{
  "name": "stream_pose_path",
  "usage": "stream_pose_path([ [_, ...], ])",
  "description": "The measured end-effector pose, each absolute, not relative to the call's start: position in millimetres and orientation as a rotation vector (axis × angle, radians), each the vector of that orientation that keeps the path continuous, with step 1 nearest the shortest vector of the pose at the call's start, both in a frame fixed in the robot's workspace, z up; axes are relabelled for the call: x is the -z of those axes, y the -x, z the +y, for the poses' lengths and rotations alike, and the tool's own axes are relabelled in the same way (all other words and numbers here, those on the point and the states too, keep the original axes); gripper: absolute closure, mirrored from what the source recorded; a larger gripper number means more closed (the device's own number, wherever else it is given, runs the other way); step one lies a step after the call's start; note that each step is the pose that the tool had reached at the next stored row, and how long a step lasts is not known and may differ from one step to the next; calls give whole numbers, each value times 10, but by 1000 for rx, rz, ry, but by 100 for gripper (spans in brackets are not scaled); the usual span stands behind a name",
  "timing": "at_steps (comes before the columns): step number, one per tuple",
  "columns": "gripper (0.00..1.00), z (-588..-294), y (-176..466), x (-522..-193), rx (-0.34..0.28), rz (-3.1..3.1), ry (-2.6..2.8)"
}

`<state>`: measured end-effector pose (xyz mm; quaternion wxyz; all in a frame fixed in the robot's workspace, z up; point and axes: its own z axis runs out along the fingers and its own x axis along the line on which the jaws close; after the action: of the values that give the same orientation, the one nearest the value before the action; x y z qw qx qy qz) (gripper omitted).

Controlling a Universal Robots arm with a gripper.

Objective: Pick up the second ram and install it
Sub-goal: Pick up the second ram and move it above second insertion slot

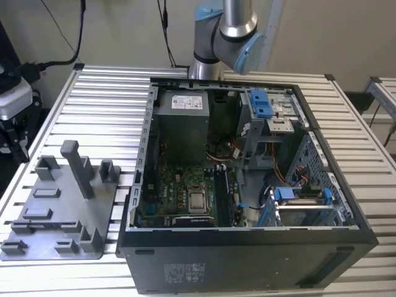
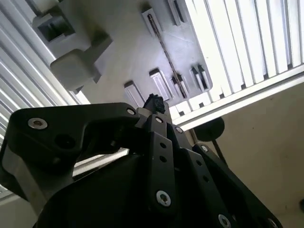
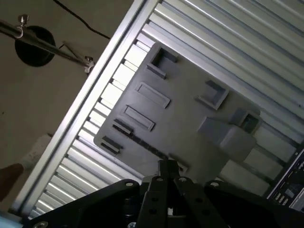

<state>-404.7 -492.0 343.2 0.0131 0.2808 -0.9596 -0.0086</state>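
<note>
Second ram (image 2: 166, 50), a long, narrow dark circuit-board stick, stood on edge in a slot along one side of the grey plastic fixture tray (image 2: 128, 52) with upright posts. In the first wrist view the ram (image 3: 140, 141) showed as the same thin dark strip across the tray (image 3: 185, 118). In both wrist views the black fingers (image 2: 154, 102) (image 3: 167, 167) hung above the tray's edge, near one end of the ram but apart from it. Their tips were drawn together with nothing between them.

From the exterior view's left, the tray (image 1: 62, 210) sat on the slatted aluminium bench (image 1: 93, 93), just beside the open black computer case (image 1: 247, 260). Inside the case were the grey power-supply box (image 1: 180, 124), the green motherboard (image 1: 179, 192) nearer the camera, and then the metal drive cage with blue latches (image 1: 303, 210). The grey-and-blue robot arm (image 1: 226, 31) rose behind the case.
</note>
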Motion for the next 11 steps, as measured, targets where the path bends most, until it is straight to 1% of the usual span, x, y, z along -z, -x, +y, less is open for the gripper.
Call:
stream_pose_path([
  [11,89,-4919,4101,-3417,24,-2929,-1057],
])
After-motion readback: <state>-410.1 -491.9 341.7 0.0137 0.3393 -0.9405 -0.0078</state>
